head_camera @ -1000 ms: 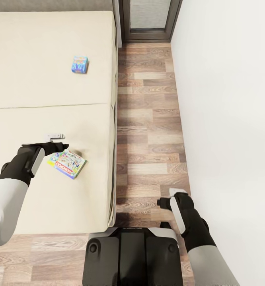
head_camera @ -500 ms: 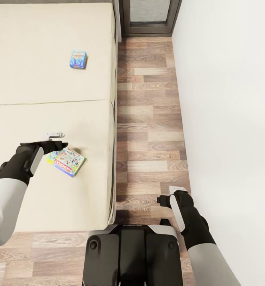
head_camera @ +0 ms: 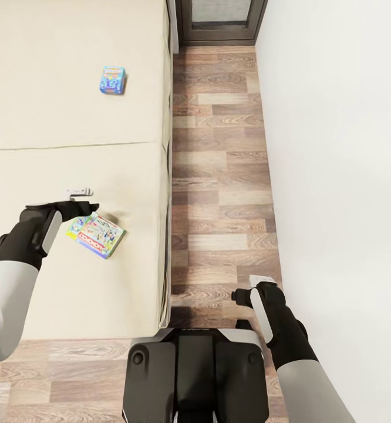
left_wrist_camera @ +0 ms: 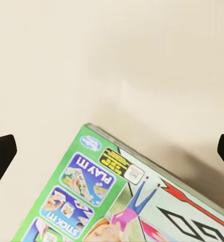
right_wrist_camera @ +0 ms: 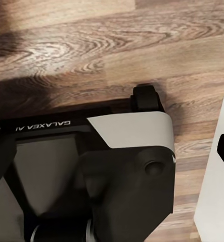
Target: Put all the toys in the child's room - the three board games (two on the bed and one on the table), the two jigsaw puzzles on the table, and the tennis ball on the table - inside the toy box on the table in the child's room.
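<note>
Matt beige cloth covers the bed (head_camera: 72,135); both game boxes (head_camera: 97,235) look like glossy printed card; the floor (head_camera: 219,176) is grained wood plank.

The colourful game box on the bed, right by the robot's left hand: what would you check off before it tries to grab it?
1. Colourful game box lies flat on the bed: ok.
2. Left gripper spread wide, both fingers at the wrist view's edges: ok.
3. Box centred between the fingers: not ok, it sits off to one side.
4. Fingers low enough to grip: cannot tell.
5. Right gripper away from the bed, over the floor: ok.
</note>
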Tool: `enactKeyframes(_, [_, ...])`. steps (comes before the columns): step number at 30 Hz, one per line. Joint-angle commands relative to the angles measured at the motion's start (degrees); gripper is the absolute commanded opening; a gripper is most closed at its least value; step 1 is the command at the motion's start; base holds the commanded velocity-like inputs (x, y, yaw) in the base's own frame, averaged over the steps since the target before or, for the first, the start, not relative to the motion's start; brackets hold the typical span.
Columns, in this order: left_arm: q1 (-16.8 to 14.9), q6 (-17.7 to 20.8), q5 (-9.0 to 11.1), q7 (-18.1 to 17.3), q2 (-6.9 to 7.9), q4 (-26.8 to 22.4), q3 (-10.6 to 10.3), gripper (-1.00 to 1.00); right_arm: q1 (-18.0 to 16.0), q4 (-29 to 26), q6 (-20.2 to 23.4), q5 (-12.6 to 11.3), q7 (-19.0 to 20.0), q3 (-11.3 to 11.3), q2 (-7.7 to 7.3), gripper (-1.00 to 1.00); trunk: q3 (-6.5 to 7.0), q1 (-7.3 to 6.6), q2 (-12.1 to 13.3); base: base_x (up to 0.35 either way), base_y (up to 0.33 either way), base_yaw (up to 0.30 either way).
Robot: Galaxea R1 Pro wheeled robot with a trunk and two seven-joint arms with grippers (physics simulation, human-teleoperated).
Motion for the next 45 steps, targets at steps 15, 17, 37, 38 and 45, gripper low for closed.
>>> enactKeyframes(15, [-0.1, 0.4, 0.2, -1.8, -0.04, 0.0, 0.0, 1.00, 0.1, -0.1, 0.2, -0.6, -0.4, -0.1, 0.05, 1.00, -1.47, 0.02, -0.1, 0.000, 0.000, 0.000])
enactKeyframes(17, [-0.1, 0.4, 0.2, -1.8, -0.06, -0.1, 0.0, 1.00, 0.1, -0.1, 0.2, -0.6, -0.4, -0.1, 0.05, 1.00, -1.66, 0.02, -0.1, 0.000, 0.000, 0.000])
enactKeyframes(37, [-0.1, 0.4, 0.2, -1.8, -0.01, -0.1, 0.0, 1.00, 0.1, -0.1, 0.3, -0.6, -0.4, -0.1, 0.05, 1.00, -3.55, 0.02, -0.1, 0.000, 0.000, 0.000])
enactKeyframes(38, [-0.1, 0.4, 0.2, -1.8, -0.01, -0.1, 0.0, 1.00, 0.1, -0.1, 0.3, -0.6, -0.4, -0.1, 0.05, 1.00, -3.65, 0.02, -0.1, 0.000, 0.000, 0.000])
enactKeyframes(45, [-0.1, 0.1, 0.1, -1.6, 0.08, -0.1, 0.0, 1.00, 0.1, -0.1, 0.2, -0.6, -0.4, 0.0, 0.05, 1.00, -4.29, 0.02, -0.1, 0.000, 0.000, 0.000])
